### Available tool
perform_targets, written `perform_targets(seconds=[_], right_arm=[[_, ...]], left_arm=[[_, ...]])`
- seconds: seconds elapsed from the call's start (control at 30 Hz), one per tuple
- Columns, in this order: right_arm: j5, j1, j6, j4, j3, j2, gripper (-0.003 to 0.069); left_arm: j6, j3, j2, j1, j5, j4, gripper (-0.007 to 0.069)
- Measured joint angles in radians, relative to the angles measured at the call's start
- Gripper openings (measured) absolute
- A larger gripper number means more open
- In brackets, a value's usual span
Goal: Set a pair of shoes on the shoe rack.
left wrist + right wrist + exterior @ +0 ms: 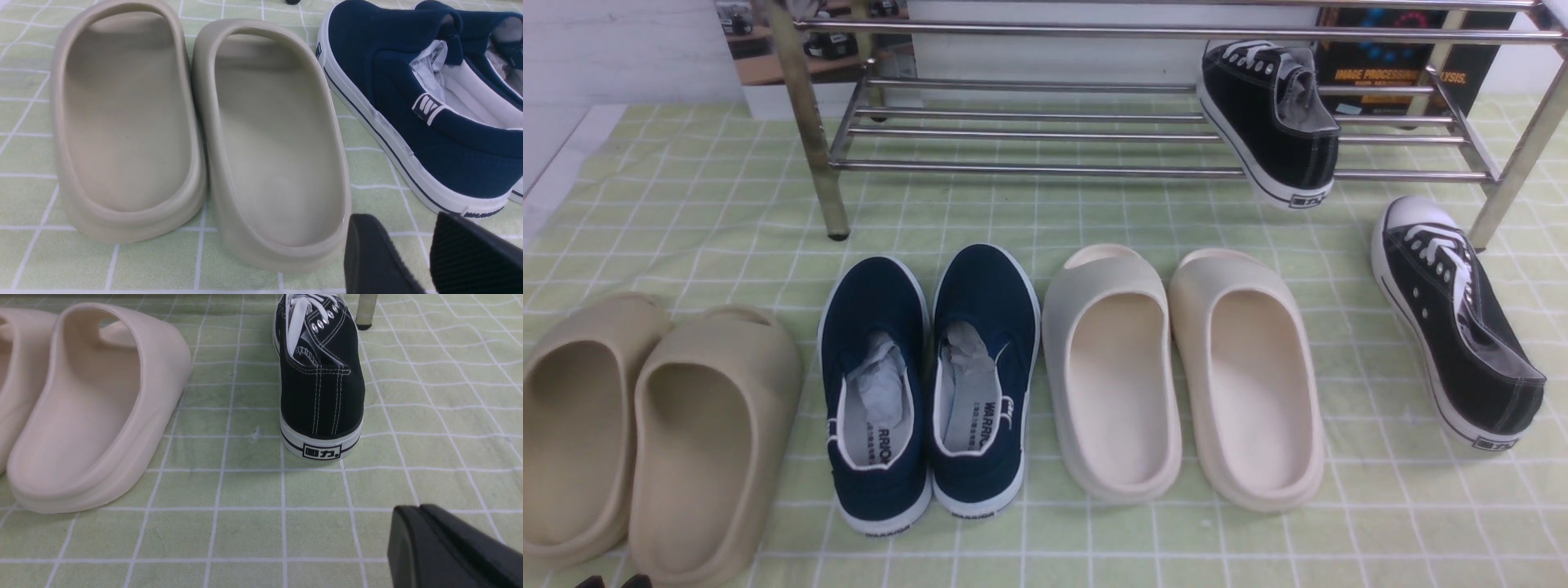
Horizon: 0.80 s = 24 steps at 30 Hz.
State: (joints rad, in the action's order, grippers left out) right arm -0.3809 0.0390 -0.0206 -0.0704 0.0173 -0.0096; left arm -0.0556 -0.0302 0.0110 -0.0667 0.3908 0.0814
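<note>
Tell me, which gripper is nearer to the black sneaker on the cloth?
Right. The right gripper sits just behind the black sneaker, at its heel. The left gripper is by the tan slides.

green checked cloth (1094, 539), tan slides (645, 433), navy slip-ons (927, 376), cream slides (1184, 376), black sneaker (1454, 318), shoe rack (817, 155)

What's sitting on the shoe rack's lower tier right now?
One black canvas sneaker with white laces lies tilted on the silver metal tube rack's lower bars, heel overhanging the front. Its mate stands on the green checked cloth.

"WARRIOR" marks the navy slip-ons (927, 384); "IMAGE PROCESSING" heads the poster (1401, 73).
</note>
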Motion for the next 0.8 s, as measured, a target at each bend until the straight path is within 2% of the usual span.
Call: perform_targets(seconds=[0.8], right_arm=[[-0.001, 0.000, 0.008, 0.000, 0.000, 0.000, 0.0038]], left_arm=[[0.000, 0.000, 0.000, 0.000, 0.000, 0.000, 0.0239]])
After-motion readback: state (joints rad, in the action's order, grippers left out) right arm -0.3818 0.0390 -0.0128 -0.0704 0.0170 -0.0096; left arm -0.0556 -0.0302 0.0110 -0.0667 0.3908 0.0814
